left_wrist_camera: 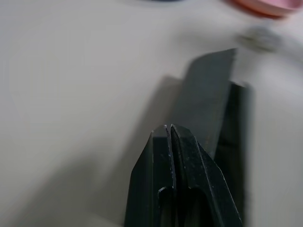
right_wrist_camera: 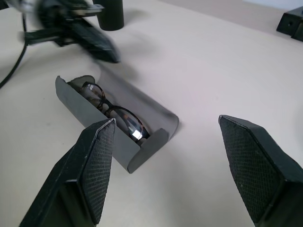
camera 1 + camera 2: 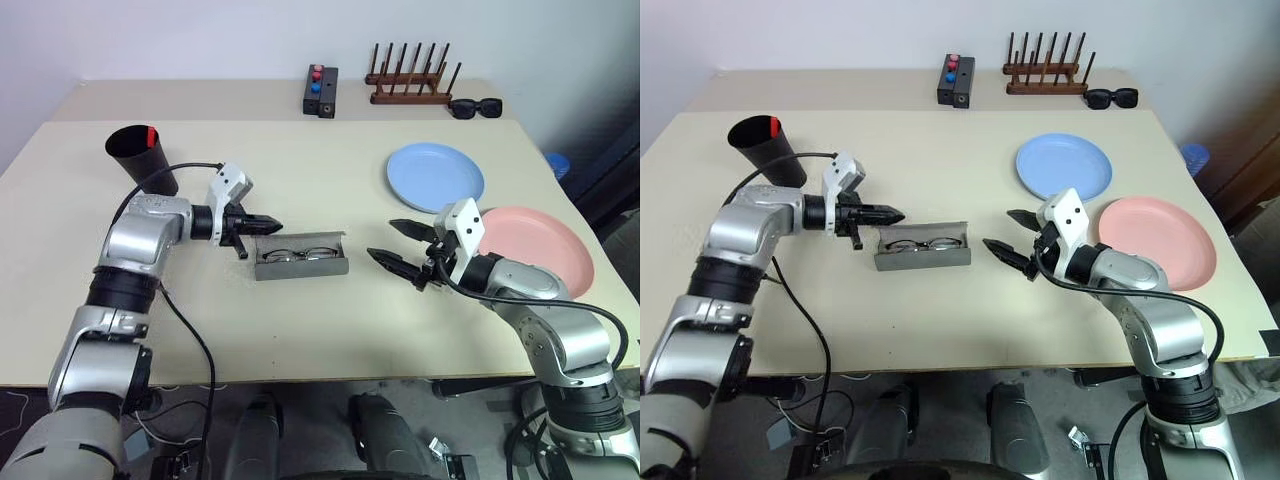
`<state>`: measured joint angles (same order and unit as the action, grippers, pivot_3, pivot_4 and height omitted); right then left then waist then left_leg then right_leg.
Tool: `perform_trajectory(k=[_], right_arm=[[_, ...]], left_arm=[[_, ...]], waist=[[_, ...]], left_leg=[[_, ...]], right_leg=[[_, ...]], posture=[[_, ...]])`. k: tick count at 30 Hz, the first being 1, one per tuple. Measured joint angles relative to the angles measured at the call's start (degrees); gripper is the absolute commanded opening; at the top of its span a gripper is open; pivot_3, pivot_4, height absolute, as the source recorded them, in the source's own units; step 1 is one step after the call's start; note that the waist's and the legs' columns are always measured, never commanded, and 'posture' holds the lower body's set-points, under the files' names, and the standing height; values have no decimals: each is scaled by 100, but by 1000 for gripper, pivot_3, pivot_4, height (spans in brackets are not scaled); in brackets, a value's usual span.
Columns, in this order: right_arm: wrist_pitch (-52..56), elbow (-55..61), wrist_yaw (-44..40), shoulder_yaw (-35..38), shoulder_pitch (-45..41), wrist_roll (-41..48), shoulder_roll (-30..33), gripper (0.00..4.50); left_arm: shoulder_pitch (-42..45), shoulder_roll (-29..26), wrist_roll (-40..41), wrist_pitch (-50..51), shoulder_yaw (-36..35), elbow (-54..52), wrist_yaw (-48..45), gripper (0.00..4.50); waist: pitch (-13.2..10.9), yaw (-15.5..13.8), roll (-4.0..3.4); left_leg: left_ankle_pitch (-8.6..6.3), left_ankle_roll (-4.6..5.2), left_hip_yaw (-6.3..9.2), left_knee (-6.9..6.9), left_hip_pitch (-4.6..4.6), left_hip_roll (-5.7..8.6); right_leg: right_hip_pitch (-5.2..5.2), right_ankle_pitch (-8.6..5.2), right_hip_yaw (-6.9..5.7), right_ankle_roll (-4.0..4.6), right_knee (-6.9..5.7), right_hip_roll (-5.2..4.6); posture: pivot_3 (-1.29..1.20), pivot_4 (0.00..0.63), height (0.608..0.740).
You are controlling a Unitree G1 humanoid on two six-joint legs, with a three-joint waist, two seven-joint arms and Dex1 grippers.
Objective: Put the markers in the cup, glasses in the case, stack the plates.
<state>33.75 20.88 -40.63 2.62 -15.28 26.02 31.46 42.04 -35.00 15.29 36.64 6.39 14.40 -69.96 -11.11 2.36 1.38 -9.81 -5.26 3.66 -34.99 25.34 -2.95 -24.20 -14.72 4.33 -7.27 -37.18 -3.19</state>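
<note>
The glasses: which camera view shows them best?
The right wrist view: the glasses lie close, inside the open case. Both eye views show them small in the case. In the left wrist view, the case lid hides them.

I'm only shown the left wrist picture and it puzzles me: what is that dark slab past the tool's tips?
Observer: It's the grey case, lying open with the glasses inside.
Operator: Is the other tool near it?
Observer: Yes, the right tool hangs open just beside the case, holding nothing.
Operator: That pink blur up top?
Observer: A pink plate beside a blue plate, not stacked.
</note>
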Motion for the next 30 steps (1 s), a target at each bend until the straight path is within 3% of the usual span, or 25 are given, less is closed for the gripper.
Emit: perform_trajectory(k=[12,19,23,30], right_arm=[[-213,-457,16,-124,-273,-169,-3,3532],[-341,-898,307,-257,-669,-616,-9,3532],[-425,-1442,657,-362,-1061,-1153,40,3532],[-1621,-3400,1200,-1350,-1837,-3054,517,3532]], left_arm=[[-902,-449,48,-44,75,-1099,76,53],[-1055,130,411,-316,-773,-1040,1032,53],[-1256,172,904,-525,-1516,-1500,1251,53],[-3176,29,1805,-446,-2137,-3359,1256,53]], waist=[[2,7,-3],[1,-2,-2],[1,17,-3],[1,22,-6]], left_leg=[[-1,1,-2,0,-4,0],[-1,1,-2,-7,0,0],[-1,1,-3,-1,-3,0],[-3,4,-18,6,-7,0]], right_leg=[[1,-3,4,5,0,0],[1,-2,4,4,0,0],[0,2,4,-3,0,-1],[-5,-3,16,7,6,-4]], posture=[[0,150,740],[0,150,740],[0,150,740],[0,150,740]])
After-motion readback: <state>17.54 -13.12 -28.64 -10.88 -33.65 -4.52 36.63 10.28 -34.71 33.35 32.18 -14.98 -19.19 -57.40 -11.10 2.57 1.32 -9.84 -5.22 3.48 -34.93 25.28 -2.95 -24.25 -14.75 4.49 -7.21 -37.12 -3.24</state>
